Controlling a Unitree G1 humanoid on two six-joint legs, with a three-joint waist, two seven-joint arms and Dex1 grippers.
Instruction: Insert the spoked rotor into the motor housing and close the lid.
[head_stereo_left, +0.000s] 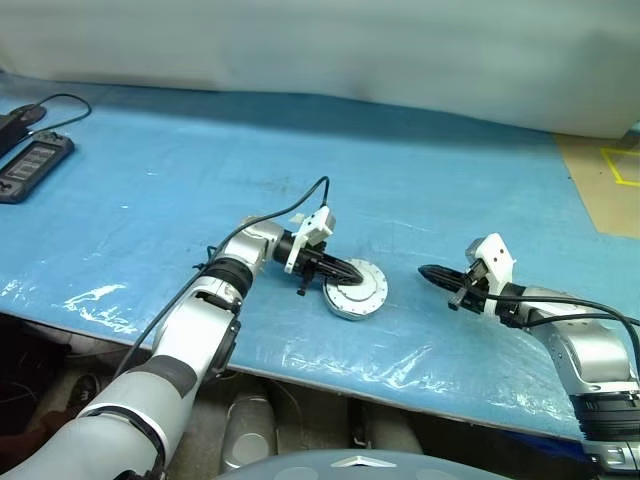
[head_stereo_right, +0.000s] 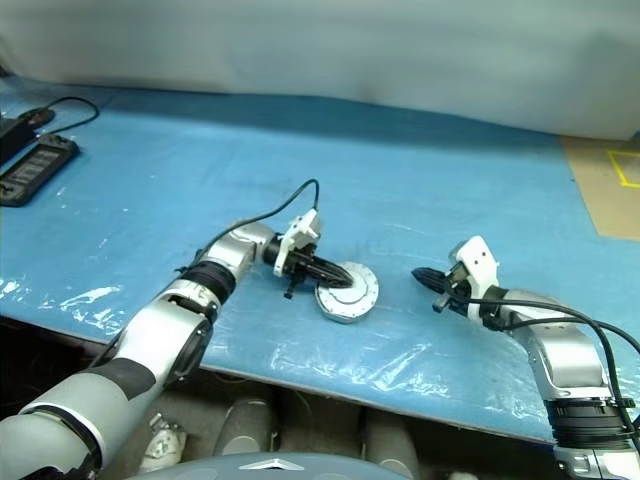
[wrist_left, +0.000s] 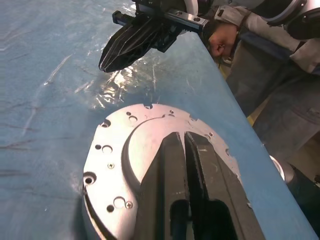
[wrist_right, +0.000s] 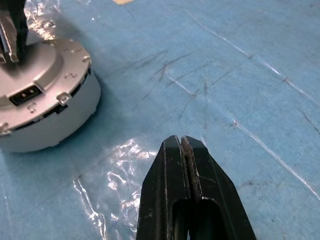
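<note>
- The motor housing (head_stereo_left: 356, 291) is seen on the blue table cover (head_stereo_left: 420, 190), near the front edge, with the lid (wrist_left: 150, 150) seated on top, grey face with screw holes up.
- The left gripper (head_stereo_left: 352, 273) is laid across the lid; its fingers (wrist_left: 200, 185) are pressed together, nothing held between them.
- The right gripper (head_stereo_left: 428, 272) is positioned well apart from the housing, on its right, just above the cover; its fingers (wrist_right: 185, 175) are closed on nothing.
- A black handheld device (head_stereo_left: 33, 165) with a cable is noted at the far left.
- A person's hand (wrist_left: 223, 40) is visible in the left wrist view.
</note>
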